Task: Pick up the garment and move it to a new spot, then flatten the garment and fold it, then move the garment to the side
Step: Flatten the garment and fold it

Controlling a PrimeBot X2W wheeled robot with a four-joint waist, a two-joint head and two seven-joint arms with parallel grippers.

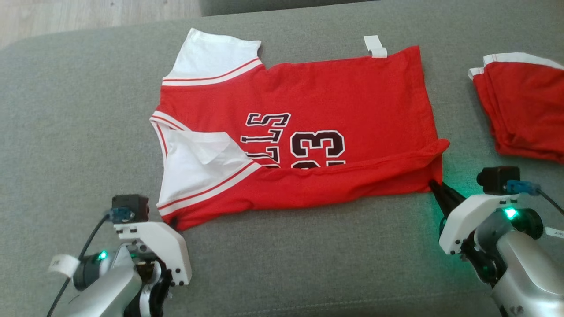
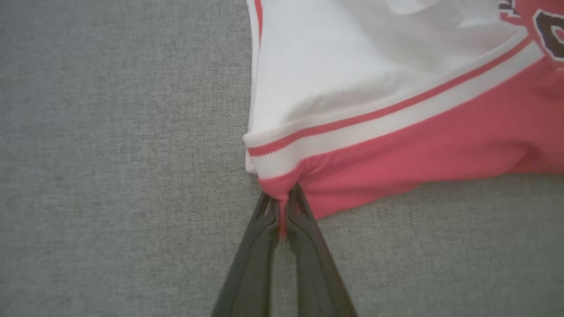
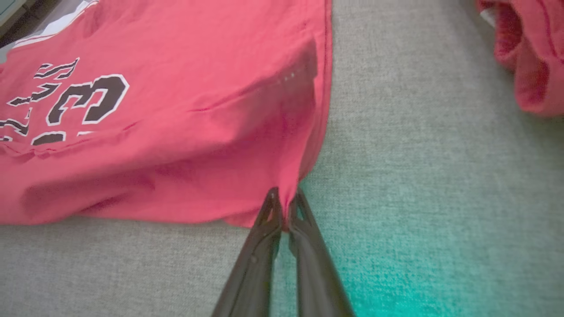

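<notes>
Jersey (image 1: 335, 101) flat, middle of couch (image 1: 282, 264), near edge folded over. Left hand (image 2: 282, 211) pinched shut on near-left corner, right hand (image 3: 285, 207) on near-right hem corner. Thin pinches: slip likely on lift; uneven pull skews fold.

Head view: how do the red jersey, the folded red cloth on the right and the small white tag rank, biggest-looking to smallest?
Largest: the red jersey.
Then the folded red cloth, though the frame edge cuts it off.
Smallest: the white tag.
</notes>
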